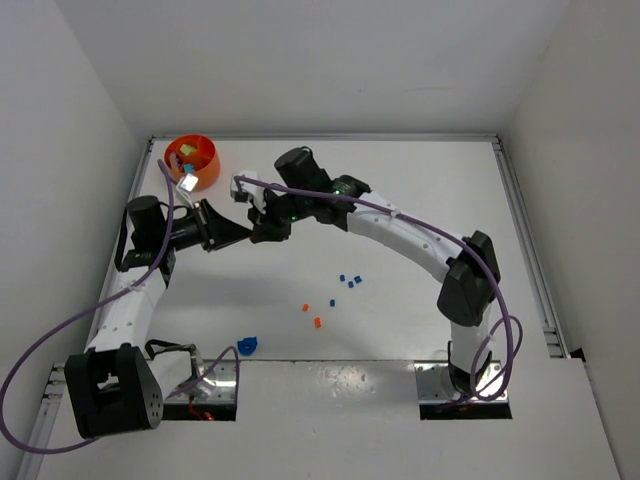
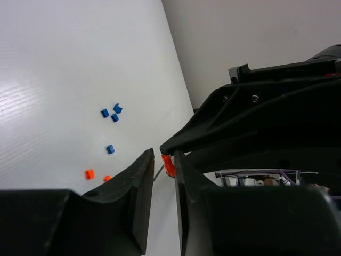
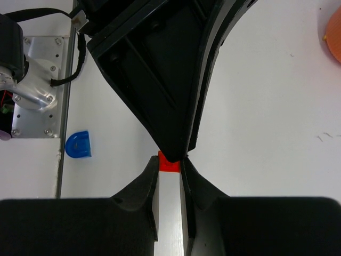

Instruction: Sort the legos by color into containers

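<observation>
My right gripper (image 3: 169,169) is shut on a small orange lego (image 3: 169,163), held above the table. My left gripper (image 2: 162,157) is open, its jaws on either side of that same orange lego (image 2: 168,165), which lies against its right finger. In the top view the two grippers meet tip to tip, left (image 1: 243,236) and right (image 1: 262,232). The orange bowl (image 1: 206,170), with a few pieces inside, stands at the far left. Loose blue legos (image 1: 350,279) and orange legos (image 1: 312,315) lie mid-table. A blue rounded piece (image 1: 247,346) lies near the front.
White walls close the table on three sides. Metal mounting plates (image 1: 215,385) sit at the arm bases on the near edge. A purple cable (image 1: 60,335) loops beside the left arm. The bowl's rim (image 3: 335,32) shows at the right wrist view's top right.
</observation>
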### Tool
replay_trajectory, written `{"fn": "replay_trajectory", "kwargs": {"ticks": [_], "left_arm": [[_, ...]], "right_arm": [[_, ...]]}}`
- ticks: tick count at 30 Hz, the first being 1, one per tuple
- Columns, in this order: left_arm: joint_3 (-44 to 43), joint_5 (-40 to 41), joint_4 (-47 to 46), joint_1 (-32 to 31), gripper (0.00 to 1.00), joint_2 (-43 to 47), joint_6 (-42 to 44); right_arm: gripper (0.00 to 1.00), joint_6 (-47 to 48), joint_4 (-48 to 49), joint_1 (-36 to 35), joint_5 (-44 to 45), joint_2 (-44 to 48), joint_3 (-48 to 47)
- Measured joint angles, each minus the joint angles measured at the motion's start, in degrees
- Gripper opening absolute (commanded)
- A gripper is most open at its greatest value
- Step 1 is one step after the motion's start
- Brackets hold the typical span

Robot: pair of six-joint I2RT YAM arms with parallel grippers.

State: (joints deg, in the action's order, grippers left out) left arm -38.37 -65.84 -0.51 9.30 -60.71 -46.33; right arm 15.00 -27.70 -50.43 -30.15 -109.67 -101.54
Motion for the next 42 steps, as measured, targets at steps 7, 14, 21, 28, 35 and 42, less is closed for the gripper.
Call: {"fn": "replay_trajectory", "kwargs": {"ticks": [7,14,21,28,35,42], "left_arm": [[0.35,-0.55,-1.53,-0.33,0.08,-0.04,-0.96],[0.42,-0.46,-2.32,-0.35,0.00,-0.28,-1.01],[-0.57,0.33,1.81,-0.39,0.00,-0.48,4.09],[-8.31,4.70,10.03,0.98,0.00,-3.69,13.62],[-22.71,16.26,18.73,3.74,0.00,-11.26,25.64],[-52.98,22.18,25.46,10.84,0.00,-33.42,35.67]], "right_arm": [[0.01,0.00,-1.38,-0.04,0.46,-0.59,-1.11],[0.10,0.00,-2.19,-0.52,2.51,-0.76,-1.81],[0.44,0.13,-1.92,-0.72,3.32,-0.63,-1.86],[0.51,1.64,-2.73,-0.04,5.73,4.48,3.17],[0.51,3.48,-3.43,1.62,8.66,11.08,11.04],[0.50,4.76,-4.13,3.04,11.02,11.56,15.82]]}}
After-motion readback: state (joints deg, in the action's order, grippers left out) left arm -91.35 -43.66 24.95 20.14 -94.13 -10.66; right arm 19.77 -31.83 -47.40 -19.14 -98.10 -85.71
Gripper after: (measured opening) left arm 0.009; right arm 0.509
